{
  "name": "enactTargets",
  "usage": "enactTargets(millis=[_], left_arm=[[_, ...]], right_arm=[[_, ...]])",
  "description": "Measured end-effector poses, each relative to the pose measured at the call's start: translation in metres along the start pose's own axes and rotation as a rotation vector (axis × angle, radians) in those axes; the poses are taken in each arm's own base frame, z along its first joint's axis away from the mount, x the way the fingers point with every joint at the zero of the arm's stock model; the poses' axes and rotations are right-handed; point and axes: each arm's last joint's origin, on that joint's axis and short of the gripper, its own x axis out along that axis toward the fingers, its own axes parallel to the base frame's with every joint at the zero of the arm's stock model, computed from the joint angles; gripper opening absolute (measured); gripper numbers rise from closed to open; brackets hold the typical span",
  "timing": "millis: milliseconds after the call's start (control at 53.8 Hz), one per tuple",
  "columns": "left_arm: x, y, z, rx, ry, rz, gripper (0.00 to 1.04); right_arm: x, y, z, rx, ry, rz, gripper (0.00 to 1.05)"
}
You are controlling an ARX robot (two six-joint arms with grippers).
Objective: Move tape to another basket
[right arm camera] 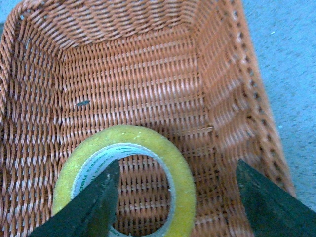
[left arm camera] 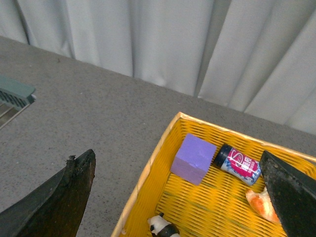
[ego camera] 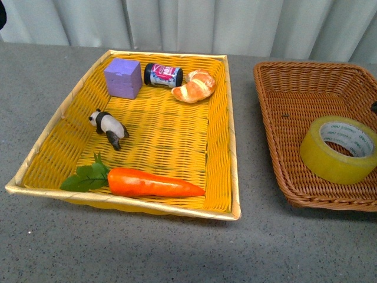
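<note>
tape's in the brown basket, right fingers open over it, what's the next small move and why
Probably raise the right gripper straight up and clear. The tape already rests inside the brown basket, and the fingers stand open, not clamping it, so nothing seems left to carry.

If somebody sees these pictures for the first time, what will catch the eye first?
The bright yellow tray fills the centre of the front view, with the orange carrot lying along its near edge. To its right, the yellowish tape sits inside the brown basket; the right tool hangs open over it.
</note>
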Motion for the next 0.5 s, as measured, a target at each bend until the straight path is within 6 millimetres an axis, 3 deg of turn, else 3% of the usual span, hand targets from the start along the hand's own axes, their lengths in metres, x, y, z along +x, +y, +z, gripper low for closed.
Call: enactTargets(millis=[149, 260, 297, 372, 502], left_arm=[[-0.006, 0.002, -0.003, 0.032, 0.017, 0.05, 0.98], [-0.013, 0.024, -0.013, 0.029, -0.114, -0.32, 0.77], [-0.021, 0.035, -0.015, 0.046, -0.17, -0.396, 0.68], [-0.034, 0.057, -0.02, 0.069, -0.208, -0.417, 0.5], [-0.047, 0.08, -0.03, 0.087, -0.207, -0.415, 0.26]], right_arm=[[-0.016, -0.007, -0.004, -0.013, -0.127, -0.021, 0.93], [-0.02, -0.006, -0.02, -0.089, -0.312, 0.034, 0.77], [-0.032, -0.003, -0.036, -0.123, -0.391, 0.04, 0.64], [-0.065, 0.005, -0.032, -0.163, -0.628, 0.058, 0.46], [-0.09, 0.011, -0.035, -0.174, -0.684, 0.06, 0.23]])
